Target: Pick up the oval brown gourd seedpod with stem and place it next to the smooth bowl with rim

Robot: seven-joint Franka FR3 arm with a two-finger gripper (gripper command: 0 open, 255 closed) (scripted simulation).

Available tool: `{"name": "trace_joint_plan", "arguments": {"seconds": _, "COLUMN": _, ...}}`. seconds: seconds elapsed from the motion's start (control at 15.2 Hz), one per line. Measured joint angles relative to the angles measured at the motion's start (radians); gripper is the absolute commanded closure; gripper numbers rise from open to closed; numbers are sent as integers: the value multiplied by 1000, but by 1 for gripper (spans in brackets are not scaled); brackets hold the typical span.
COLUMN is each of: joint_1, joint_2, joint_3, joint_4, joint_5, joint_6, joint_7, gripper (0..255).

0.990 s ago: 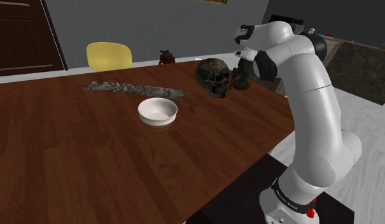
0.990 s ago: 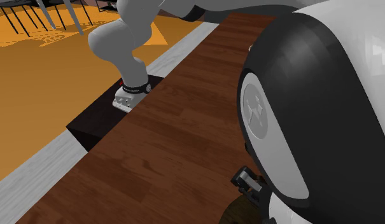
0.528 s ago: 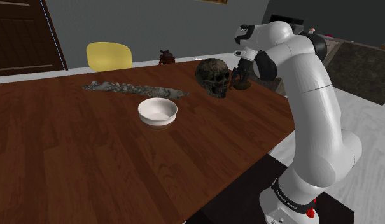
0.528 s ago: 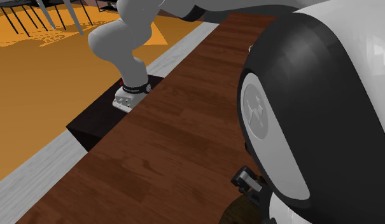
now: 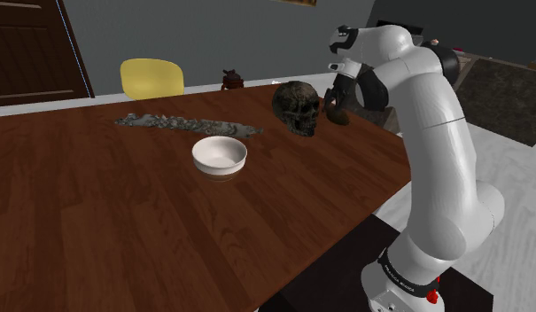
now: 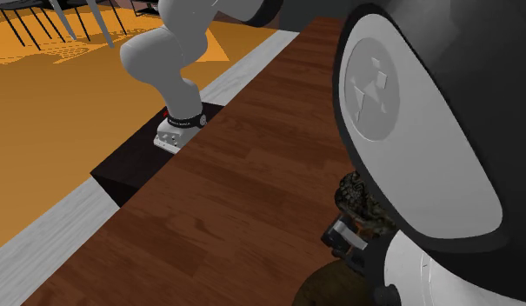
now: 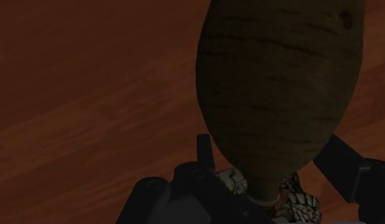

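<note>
Within the tool (image 7: 272, 156), banded oval brown gourd (image 7: 280, 76)

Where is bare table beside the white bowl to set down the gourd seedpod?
Bare table: nearer the camera than the white bowl, and toward the shoulder view's left. Crowded: behind it, the grey mottled strip; farther right, the skull.

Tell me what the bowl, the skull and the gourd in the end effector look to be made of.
The bowl is plain white and smooth with a soft sheen, perhaps ceramic or plastic. The skull is dark, mottled and rough, like weathered stone or old bone. The gourd looks like a dull brown dried husk, matte, with fine cross-lines.
</note>
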Motion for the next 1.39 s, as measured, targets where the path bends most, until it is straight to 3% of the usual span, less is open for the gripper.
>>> {"name": "trace_joint_plan", "arguments": {"seconds": 0.92, "joint_1": -86, "joint_2": -4, "joint_3": 10, "joint_4": 220, "joint_5": 6, "joint_6": -179, "joint_7": 70, "gripper": 255}}
{"name": "trace_joint_plan", "arguments": {"seconds": 1.39, "joint_1": -191, "joint_2": 45, "joint_3": 46, "joint_4": 441, "joint_5": 45, "joint_6": -305, "joint_7": 135, "gripper": 255}}
